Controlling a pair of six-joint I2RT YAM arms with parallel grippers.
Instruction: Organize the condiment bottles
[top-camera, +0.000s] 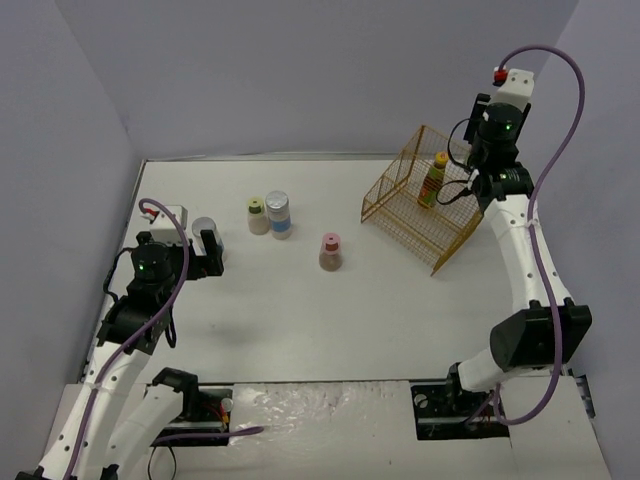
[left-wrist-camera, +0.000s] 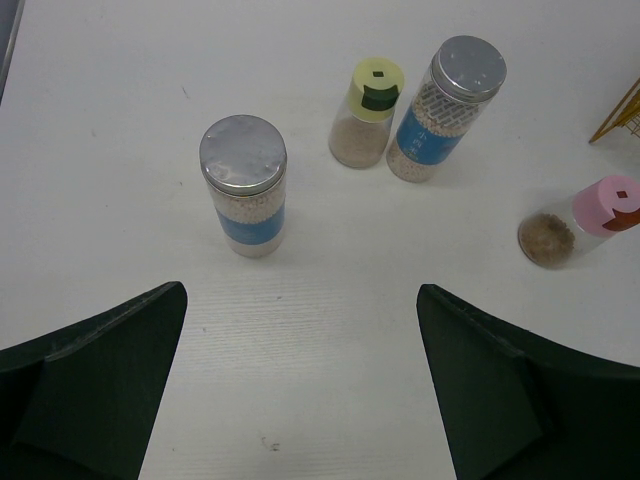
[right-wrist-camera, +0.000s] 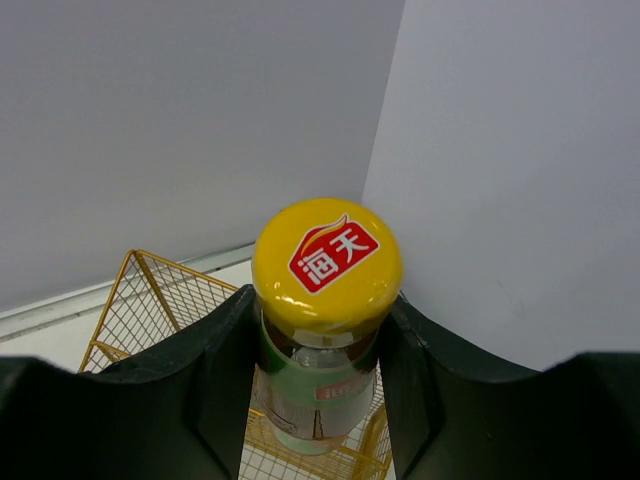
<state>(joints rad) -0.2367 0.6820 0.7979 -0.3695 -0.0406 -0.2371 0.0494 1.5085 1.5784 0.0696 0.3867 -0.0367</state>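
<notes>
Right gripper (right-wrist-camera: 320, 305) gripping sauce bottle (right-wrist-camera: 326, 262), at basket (top-camera: 395, 186); left gripper (left-wrist-camera: 302, 295) agape

— What's the count, kind by kind?
— Two silver-lidded jars (left-wrist-camera: 243, 190) (left-wrist-camera: 447, 110), one green-lidded shaker (left-wrist-camera: 366, 115), one pink-lidded shaker (left-wrist-camera: 590, 215).
— Any sauce?
— Two yellow-capped sauce bottles (right-wrist-camera: 326, 265).
— So that makes six containers altogether. And baskets?
— Just one yellow wire basket (top-camera: 395, 182).

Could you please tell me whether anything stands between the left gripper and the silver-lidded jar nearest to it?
Nothing visible does. Only bare white table lies between the left gripper's open jaws and the silver-lidded, blue-labelled white jar; the green-lidded shaker and second jar stand beyond, to its right.
</notes>
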